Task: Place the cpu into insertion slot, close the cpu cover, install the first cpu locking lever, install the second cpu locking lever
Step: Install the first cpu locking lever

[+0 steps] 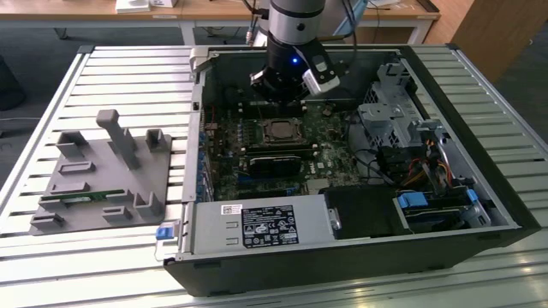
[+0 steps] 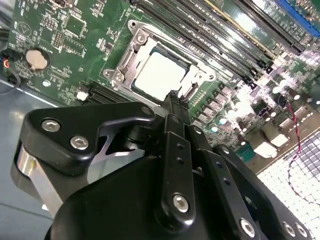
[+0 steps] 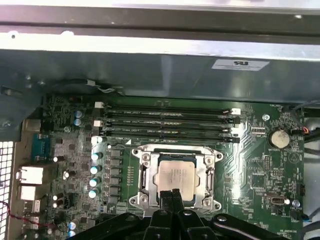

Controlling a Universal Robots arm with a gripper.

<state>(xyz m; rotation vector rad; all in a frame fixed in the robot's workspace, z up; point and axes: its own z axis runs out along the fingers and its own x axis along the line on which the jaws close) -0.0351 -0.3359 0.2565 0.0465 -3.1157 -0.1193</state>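
Note:
The cpu (image 3: 175,175) lies flat in the insertion slot (image 1: 281,130) on the green motherboard, its pale grey face (image 2: 160,75) showing through the window of the cpu cover. The silvery cpu cover (image 3: 145,175) lies down around the chip, and its frame (image 2: 127,55) rests level on the socket. My gripper (image 3: 172,196) hovers just above one edge of the socket with its two black fingers pressed together and nothing between them. In the second wrist view the gripper (image 2: 172,96) has its tips over the cover's rim. In the exterior view the gripper (image 1: 278,97) hangs inside the open computer case.
Long black memory slots (image 3: 167,125) run beside the socket. A black card (image 1: 276,165) sits on the socket's near side. The power supply (image 1: 256,228), a drive cage (image 1: 389,122) and cables crowd the case. A grey fixture (image 1: 102,179) stands on the slatted table at the exterior view's left.

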